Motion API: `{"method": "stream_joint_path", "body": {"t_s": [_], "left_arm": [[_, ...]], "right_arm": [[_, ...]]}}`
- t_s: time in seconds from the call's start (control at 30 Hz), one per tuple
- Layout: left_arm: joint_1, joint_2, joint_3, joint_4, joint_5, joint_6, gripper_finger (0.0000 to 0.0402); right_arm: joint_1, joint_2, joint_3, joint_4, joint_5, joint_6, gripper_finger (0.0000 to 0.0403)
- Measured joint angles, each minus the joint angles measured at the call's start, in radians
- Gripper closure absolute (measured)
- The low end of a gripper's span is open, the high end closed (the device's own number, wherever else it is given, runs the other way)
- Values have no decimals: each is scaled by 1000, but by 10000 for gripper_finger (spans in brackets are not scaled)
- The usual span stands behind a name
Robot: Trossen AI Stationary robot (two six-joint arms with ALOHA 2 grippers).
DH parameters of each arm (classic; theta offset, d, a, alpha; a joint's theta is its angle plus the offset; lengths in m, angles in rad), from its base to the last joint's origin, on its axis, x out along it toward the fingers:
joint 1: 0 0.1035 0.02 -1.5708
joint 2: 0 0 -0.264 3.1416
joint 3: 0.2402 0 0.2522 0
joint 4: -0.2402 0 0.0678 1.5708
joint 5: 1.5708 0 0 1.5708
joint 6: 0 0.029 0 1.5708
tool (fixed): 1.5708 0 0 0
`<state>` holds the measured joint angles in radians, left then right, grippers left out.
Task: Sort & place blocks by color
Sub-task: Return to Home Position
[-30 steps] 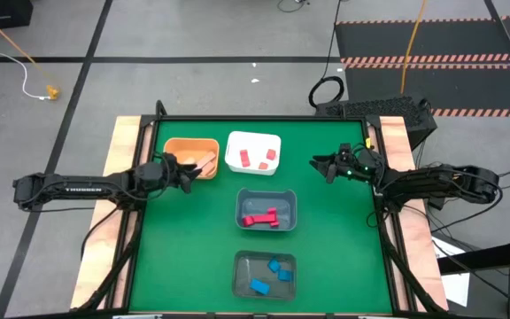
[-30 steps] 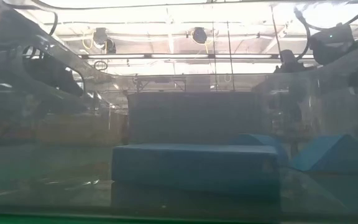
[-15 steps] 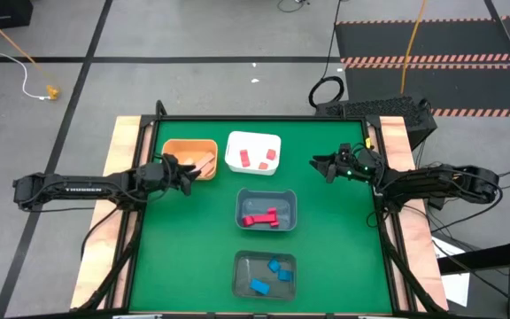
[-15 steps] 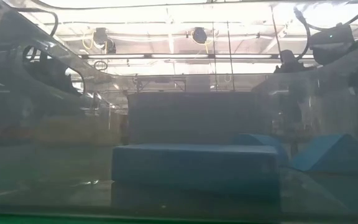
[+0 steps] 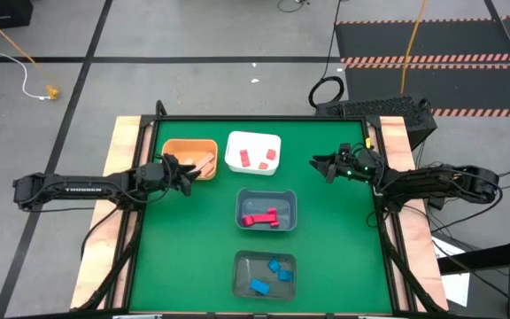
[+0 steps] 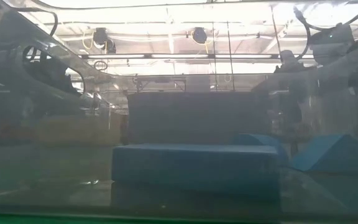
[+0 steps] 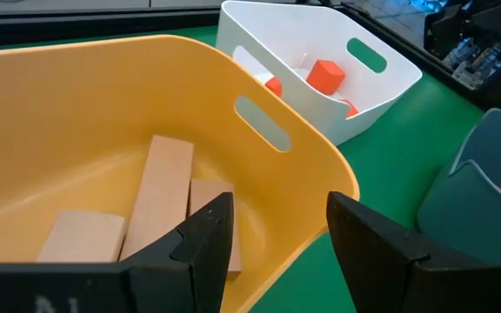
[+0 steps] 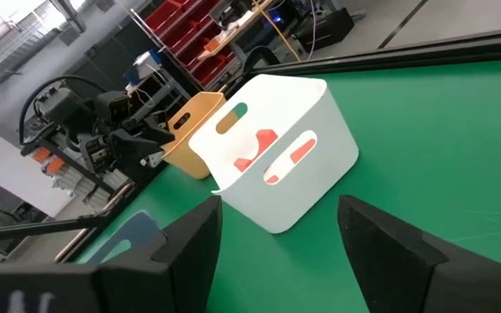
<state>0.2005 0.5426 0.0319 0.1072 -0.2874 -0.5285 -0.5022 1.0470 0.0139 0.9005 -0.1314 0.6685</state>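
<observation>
since a second ago only your left arm has shifted slightly in the low view; the blocks [image 5: 262, 218] stay put. your left gripper [image 5: 187, 178] sits over the orange bin's [image 5: 177, 144] lower left corner, left of centre, fingers parted, holding nothing. your right gripper [image 5: 319, 164], right of centre, gapes wide, empty. the blocks lie sorted in the orange bin, the white bin [image 5: 253, 139] and two grey bins [image 5: 241, 206] mid-frame.

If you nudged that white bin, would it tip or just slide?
Probably slide: the white bin sits low and wide on the flat green mat. It looks like plastic and holds only a few small red blocks, so it is likely light. Its thin walls may flex slightly if squeezed.
</observation>
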Motion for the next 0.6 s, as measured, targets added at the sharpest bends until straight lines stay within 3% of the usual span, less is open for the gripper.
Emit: {"method": "stream_joint_path", "body": {"t_s": [0.17, 0.6], "left_arm": [[-2, -25, 0, -18, 0, 1, 215], [-5, -312, 0, -17, 0, 1, 215]], "right_arm": [[0, 0, 0, 0, 0, 0, 181], [0, -88, 0, -1, 0, 0, 181]]}}
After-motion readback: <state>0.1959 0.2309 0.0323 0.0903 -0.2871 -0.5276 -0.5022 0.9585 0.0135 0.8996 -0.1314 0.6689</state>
